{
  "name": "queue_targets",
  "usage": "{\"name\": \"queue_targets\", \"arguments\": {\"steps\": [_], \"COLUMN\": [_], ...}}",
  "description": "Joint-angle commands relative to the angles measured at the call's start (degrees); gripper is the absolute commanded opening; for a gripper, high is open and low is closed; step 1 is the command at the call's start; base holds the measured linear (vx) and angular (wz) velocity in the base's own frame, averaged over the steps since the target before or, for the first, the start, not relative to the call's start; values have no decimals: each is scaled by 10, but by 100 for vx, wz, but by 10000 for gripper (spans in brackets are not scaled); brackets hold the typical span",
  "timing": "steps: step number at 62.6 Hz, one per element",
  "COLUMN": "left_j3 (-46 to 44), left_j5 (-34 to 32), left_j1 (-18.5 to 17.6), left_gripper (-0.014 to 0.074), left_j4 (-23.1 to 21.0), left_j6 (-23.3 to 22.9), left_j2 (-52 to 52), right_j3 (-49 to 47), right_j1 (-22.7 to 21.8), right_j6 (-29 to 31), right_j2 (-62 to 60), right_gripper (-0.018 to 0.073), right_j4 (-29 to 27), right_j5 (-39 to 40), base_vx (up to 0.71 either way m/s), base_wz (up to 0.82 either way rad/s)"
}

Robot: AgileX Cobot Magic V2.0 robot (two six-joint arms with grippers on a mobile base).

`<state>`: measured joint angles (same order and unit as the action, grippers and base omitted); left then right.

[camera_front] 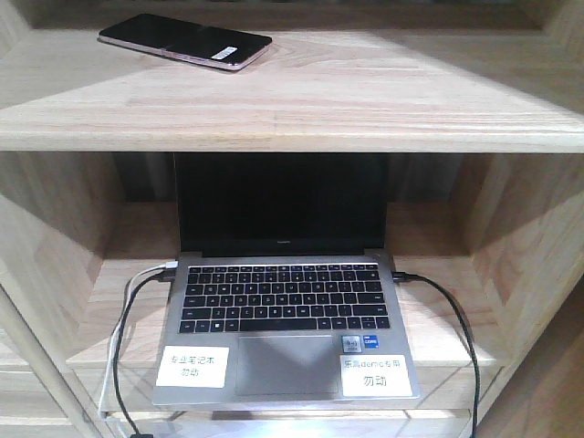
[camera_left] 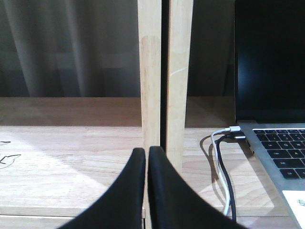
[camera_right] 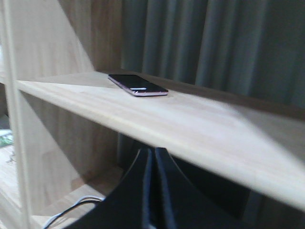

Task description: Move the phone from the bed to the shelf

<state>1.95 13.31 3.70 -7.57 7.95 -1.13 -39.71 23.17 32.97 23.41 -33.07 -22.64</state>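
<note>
laptop (camera_front: 287, 310) in left wrist view: only its left portion shows; the right picture edge cuts the screen and keyboard.
cables (camera_front: 123, 365): run off the bottom edge in the front view; ends unseen.
white labels (camera_front: 192, 367): print readable in the front view, both say 勿动 (do not move).
shelf (camera_right: 200, 129) in right wrist view: near edge soft and blurred.
both grippers: only the black fingertips show, cut by the bottom edge.
bed: outside all views.

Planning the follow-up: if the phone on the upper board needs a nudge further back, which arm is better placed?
Right, probably. Its gripper sits just under the shelf facing the phone; the left gripper faces a lower upright, phone unseen.
</note>
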Motion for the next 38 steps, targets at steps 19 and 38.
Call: {"name": "queue_targets", "arguments": {"steps": [19,38], "left_j3": [1,1], "left_j5": [-42,-42], "left_j1": [1,1], "left_gripper": [1,1], "left_j4": [-4,-4], "left_j6": [-2,-2], "left_j2": [-4,-4], "right_j3": [91,91], "right_j1": [-2,-2], "right_j6": [-25,-23], "right_j2": [-101,-101], "right_gripper": [-3,-4], "right_j4": [-7,-9], "right_j5": [35,33], "base_vx": [0,0], "base_wz": [0,0]}}
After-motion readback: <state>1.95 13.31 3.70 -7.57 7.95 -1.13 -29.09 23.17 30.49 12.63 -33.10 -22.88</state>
